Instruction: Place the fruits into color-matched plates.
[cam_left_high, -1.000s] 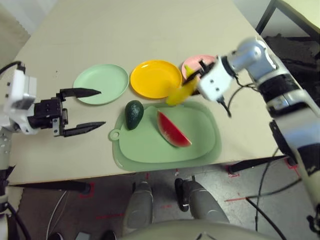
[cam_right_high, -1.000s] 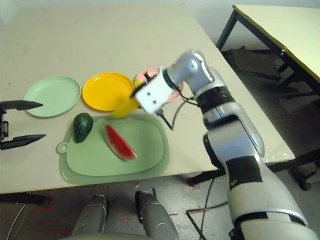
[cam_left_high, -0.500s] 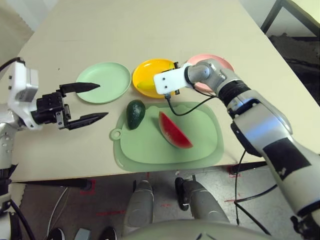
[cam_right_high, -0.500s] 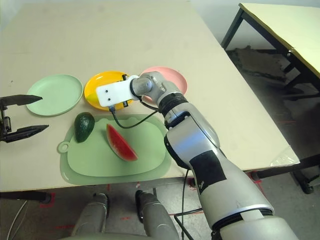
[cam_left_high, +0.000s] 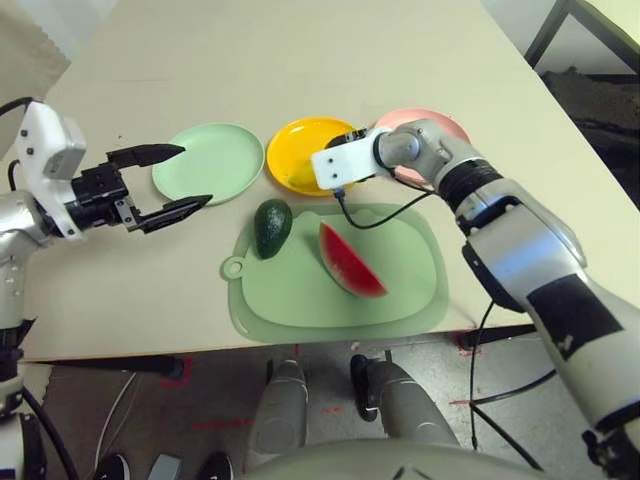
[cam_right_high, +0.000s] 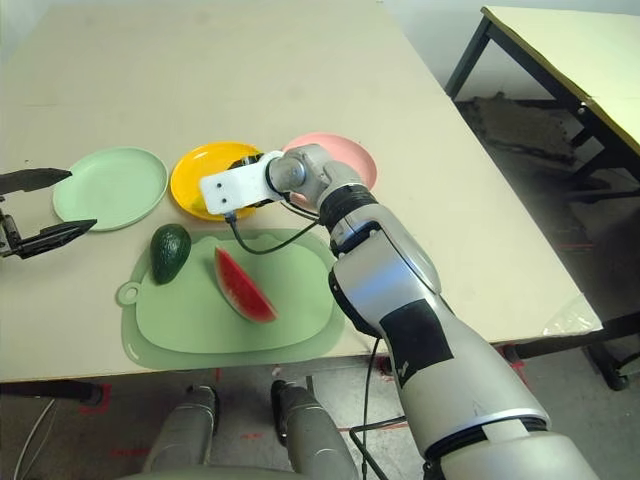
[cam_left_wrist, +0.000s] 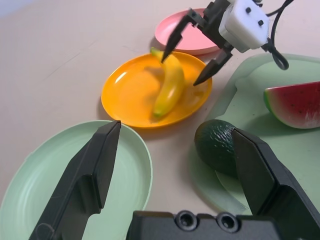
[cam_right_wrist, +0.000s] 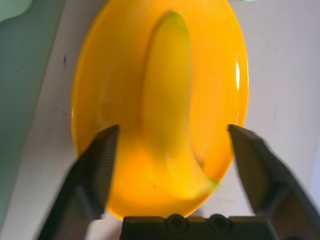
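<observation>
Letting go of the banana (cam_right_wrist: 167, 100)

The right fingers (cam_left_wrist: 187, 65), shut a second ago, now stand wide and empty over the yellow plate (cam_left_wrist: 122, 107), where it lies. Avocado (cam_left_high: 272, 228) and watermelon (cam_left_high: 350, 262) remain on the mat (cam_left_high: 330, 300); the left fingers (cam_left_high: 173, 186) gape, empty.

Left arm (cam_left_high: 14, 240), silver with white wrist housing (cam_left_high: 50, 150), at the robot's left, its forearm rising along the side and its black two-fingered left gripper (cam_left_high: 193, 176) turned inward, fingers parted and empty. Right arm (cam_left_high: 530, 270), silver with black bands, reaching forward and inward from the robot's right, bent at the wrist, with white housing (cam_left_high: 347, 162) and loose black cable (cam_left_high: 385, 221). Right gripper (cam_left_wrist: 180, 72), two black fingers, parted wide, pointing downward, nothing clasped between them.
</observation>
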